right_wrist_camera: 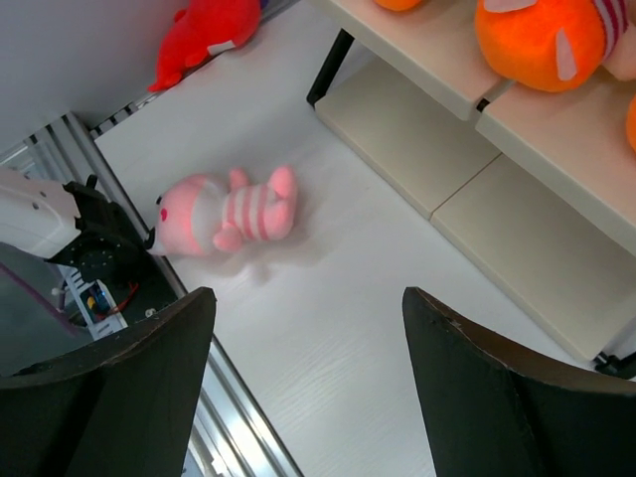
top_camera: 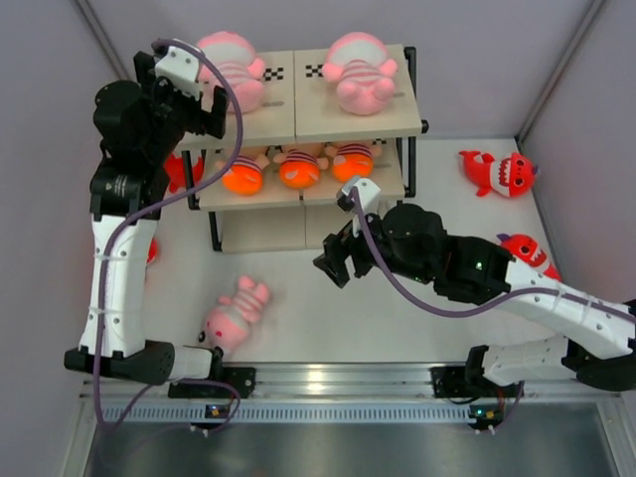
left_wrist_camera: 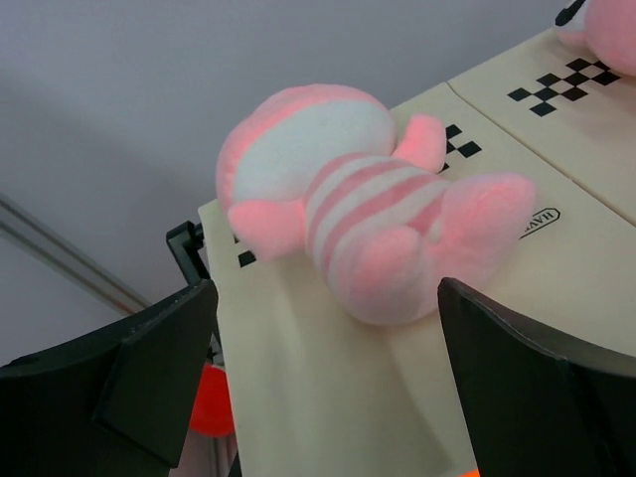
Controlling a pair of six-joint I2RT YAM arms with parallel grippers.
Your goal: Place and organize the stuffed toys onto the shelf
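Observation:
The shelf (top_camera: 296,111) stands at the back. Two pink striped stuffed toys (top_camera: 231,68) (top_camera: 360,72) lie on its top board. Three orange-headed striped toys (top_camera: 298,167) sit on the middle board. My left gripper (top_camera: 204,109) is open and empty just in front of the left toy (left_wrist_camera: 368,219), above the top board (left_wrist_camera: 556,248). My right gripper (top_camera: 333,263) is open and empty above the table in front of the shelf. Another pink striped toy (top_camera: 235,316) lies on the table, also in the right wrist view (right_wrist_camera: 229,214). Red sharks (top_camera: 497,171) (top_camera: 527,253) lie at the right.
A red shark (top_camera: 177,171) lies left of the shelf, partly behind my left arm, and shows in the right wrist view (right_wrist_camera: 209,30). The shelf's bottom board (right_wrist_camera: 537,248) carries nothing that shows. Grey walls close in the left, back and right. A metal rail (top_camera: 328,378) runs along the near edge.

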